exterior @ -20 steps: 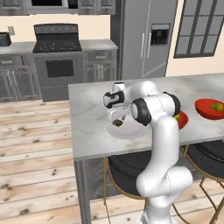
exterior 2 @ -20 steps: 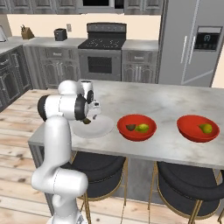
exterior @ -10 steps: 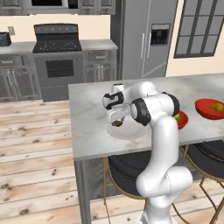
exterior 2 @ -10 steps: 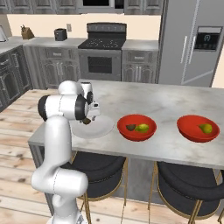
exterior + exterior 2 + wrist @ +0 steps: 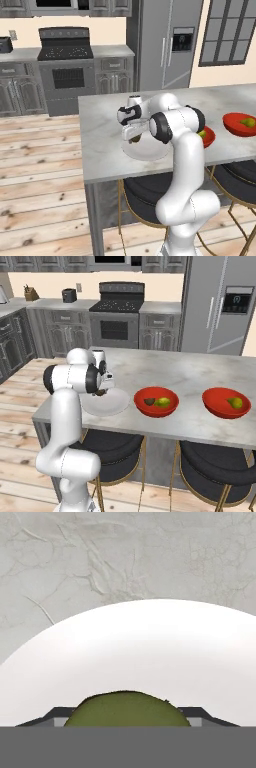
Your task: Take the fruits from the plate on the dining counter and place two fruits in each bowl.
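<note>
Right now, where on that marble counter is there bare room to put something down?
The dining counter is bare along its far edge, behind the plate and both red bowls. There is also a bare strip between the bowls. It is crowded at the plate, where the gripper sits over a dark fruit.

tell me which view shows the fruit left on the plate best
The hand view: the olive fruit sits close up on the white plate. In both base views it is a small dark speck under the end effector.
</note>
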Available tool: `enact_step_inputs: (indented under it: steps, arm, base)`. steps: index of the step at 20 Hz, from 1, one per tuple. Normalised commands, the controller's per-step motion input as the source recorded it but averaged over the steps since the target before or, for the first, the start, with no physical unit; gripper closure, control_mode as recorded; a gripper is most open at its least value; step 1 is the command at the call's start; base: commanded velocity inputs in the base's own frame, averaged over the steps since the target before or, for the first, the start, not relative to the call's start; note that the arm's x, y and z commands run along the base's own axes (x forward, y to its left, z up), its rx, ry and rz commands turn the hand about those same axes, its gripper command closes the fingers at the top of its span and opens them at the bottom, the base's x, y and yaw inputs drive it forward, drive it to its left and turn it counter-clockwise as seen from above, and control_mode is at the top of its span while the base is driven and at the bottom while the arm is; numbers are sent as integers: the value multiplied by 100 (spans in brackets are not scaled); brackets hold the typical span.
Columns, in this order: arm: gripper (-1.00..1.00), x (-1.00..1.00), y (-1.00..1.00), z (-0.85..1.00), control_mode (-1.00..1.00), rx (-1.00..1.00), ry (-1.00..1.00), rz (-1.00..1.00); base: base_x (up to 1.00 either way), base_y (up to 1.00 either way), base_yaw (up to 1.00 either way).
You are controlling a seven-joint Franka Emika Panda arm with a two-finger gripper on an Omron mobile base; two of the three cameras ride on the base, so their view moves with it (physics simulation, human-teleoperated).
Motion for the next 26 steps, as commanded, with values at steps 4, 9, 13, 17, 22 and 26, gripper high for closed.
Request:
enact_step_inputs:
  steps: [4,9,13,17,22,26]
  arm:
    - [100,0,0,0,-100,0,0,0]
    - [100,-38,-6,14,-100,0,-4,-6]
    - [100,-100,-3,81,-100,0,-18,-22]
    - [100,-100,0,100,-100,-2,-21,-25]
    - [100,-100,-11,85,-100,-1,-16,-23]
    - [100,-100,-26,63,-100,0,-13,-20]
  base:
    - [0,0,0]
    - [0,0,0]
    - [0,0,0]
    - [0,0,0]
    - [0,0,0]
    - [0,0,0]
